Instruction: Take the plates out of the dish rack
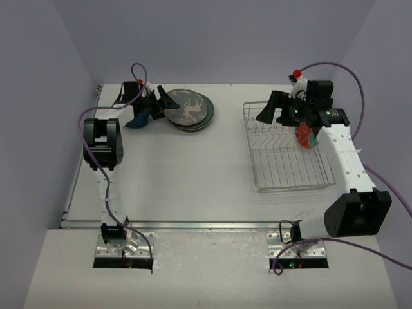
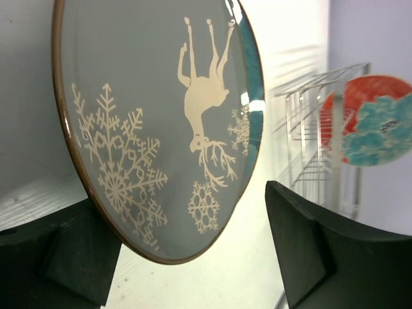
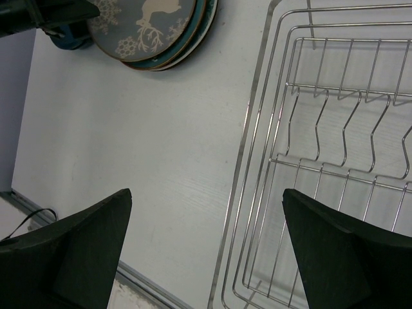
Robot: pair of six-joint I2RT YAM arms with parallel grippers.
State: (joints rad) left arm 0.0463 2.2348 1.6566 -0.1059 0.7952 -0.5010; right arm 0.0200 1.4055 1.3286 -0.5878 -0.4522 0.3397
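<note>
left end effector (image 1: pixel 158 108): jaws wide apart at left edge of stack of plates (image 1: pixel 192 109), gripping nothing | right end effector (image 3: pixel 206 193): jaws wide apart, empty, over far left corner of dish rack (image 1: pixel 290 161) | stack flat on worktop (image 1: pixel 193 174), far left | red plate (image 1: pixel 305 136) upright in dish rack

No words, labels, brand names or numbers can be read anywhere in these three views.

A robot lab. Bare walls (image 1: pixel 212 38) box in a white table (image 1: pixel 193 174) (left arm (image 1: pixel 102 145), right arm (image 1: pixel 344 161) bolted at its near edge).
</note>
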